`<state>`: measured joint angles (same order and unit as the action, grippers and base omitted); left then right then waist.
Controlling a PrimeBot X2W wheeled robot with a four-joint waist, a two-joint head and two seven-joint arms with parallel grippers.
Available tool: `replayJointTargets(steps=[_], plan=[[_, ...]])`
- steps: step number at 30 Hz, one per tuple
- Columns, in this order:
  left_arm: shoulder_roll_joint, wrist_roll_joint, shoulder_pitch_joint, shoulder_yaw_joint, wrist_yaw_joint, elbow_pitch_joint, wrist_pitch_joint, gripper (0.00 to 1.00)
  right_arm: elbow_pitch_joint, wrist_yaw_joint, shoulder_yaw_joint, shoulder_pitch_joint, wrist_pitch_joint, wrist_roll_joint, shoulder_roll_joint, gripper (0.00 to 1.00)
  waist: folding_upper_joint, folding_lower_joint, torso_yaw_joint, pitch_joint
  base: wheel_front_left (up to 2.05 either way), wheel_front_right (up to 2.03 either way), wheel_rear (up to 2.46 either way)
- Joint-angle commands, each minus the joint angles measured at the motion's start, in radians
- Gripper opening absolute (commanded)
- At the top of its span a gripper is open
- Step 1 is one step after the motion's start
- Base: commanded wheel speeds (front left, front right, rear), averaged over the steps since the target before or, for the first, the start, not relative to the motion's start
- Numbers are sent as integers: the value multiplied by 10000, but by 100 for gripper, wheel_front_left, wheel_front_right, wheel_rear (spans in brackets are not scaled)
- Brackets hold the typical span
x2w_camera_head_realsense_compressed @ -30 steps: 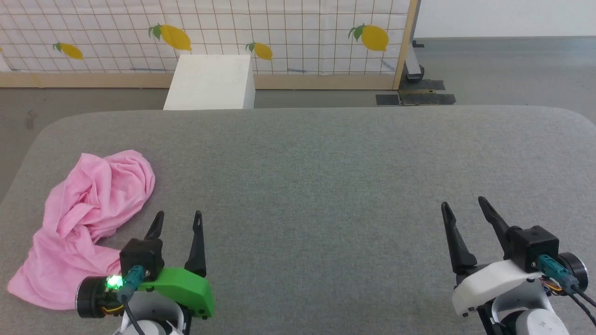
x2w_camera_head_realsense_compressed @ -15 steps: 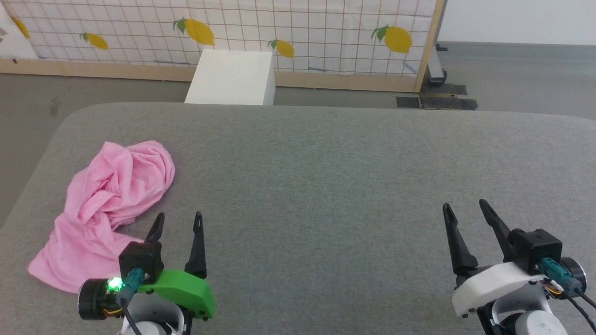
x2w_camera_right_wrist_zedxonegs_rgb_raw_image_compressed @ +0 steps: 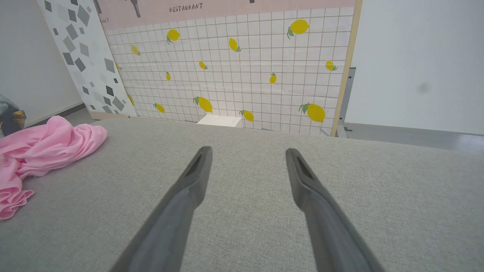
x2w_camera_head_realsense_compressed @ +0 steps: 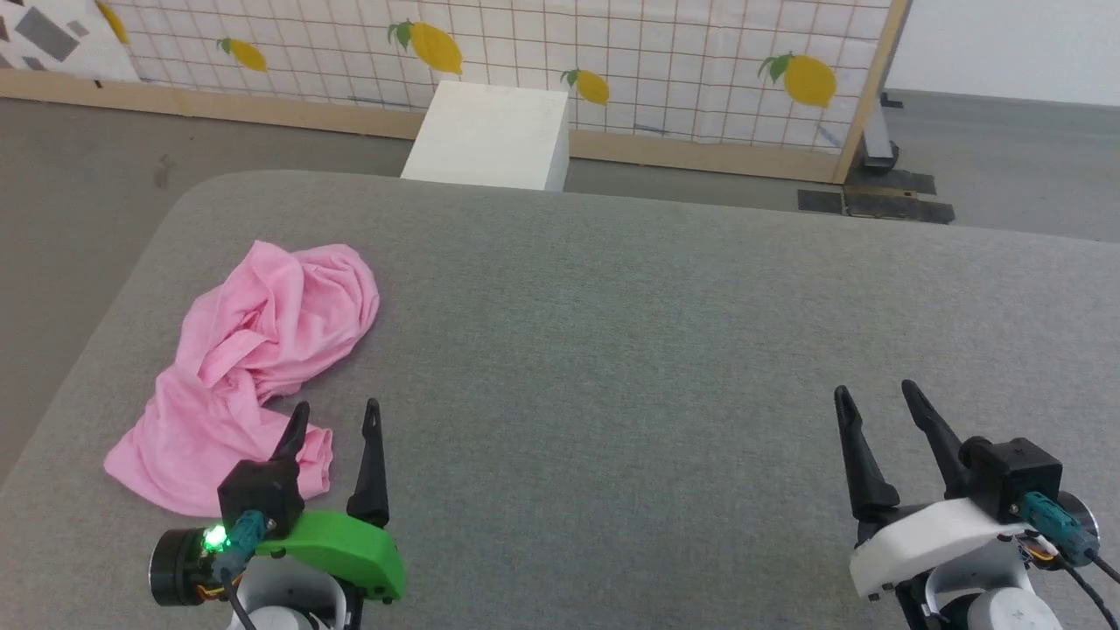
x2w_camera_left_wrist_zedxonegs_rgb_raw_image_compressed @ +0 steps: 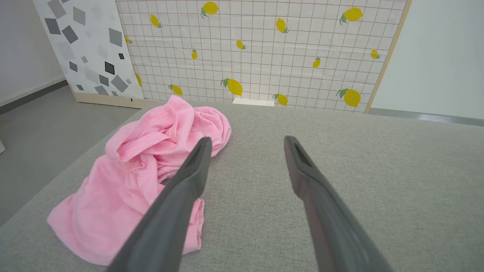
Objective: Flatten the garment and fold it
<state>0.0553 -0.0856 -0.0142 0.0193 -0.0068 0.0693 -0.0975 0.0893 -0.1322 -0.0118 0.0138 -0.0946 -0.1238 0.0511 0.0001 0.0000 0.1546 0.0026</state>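
Note:
The garment (x2w_camera_head_realsense_compressed: 254, 350) is a crumpled pink cloth heap lying on the left side of the grey padded table (x2w_camera_head_realsense_compressed: 612, 332). My left gripper (x2w_camera_head_realsense_compressed: 337, 411) hovers open just off the heap's near right edge, with nothing between its fingers. In the left wrist view the garment (x2w_camera_left_wrist_zedxonegs_rgb_raw_image_compressed: 140, 173) spreads to the left of and under the left finger, and the left gripper (x2w_camera_left_wrist_zedxonegs_rgb_raw_image_compressed: 245, 141) stands wide. My right gripper (x2w_camera_head_realsense_compressed: 875, 394) is open over bare table at the lower right, far from the cloth. The right wrist view shows the garment (x2w_camera_right_wrist_zedxonegs_rgb_raw_image_compressed: 41, 147) at its left edge and the right gripper (x2w_camera_right_wrist_zedxonegs_rgb_raw_image_compressed: 247, 151) empty.
A white box (x2w_camera_head_realsense_compressed: 490, 136) stands on the floor beyond the table's far edge. Behind it is a lemon-print grid panel (x2w_camera_head_realsense_compressed: 612, 52) in a wooden frame. The table's left edge (x2w_camera_head_realsense_compressed: 105, 289) runs close to the garment. Bare grey surface stretches between the two grippers.
The head camera has turned left, so the whole picture has slid to the right. Both grippers stay open but have swung along with the turn, and the garment lies unchanged.

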Motion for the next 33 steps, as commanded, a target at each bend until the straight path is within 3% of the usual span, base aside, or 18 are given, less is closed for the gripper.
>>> replayJointTargets(steps=[1,33], plan=[[-21,-88,-84,34,45,71,-96,100,76,6,-28,-195,-116,-110,-4,100,-1,0,174,8,0,0,0],[-34,-473,-183,83,153,594,-752,100,862,10,99,-171,-776,-761,-6,100,-1,0,1517,35,0,0,0]])
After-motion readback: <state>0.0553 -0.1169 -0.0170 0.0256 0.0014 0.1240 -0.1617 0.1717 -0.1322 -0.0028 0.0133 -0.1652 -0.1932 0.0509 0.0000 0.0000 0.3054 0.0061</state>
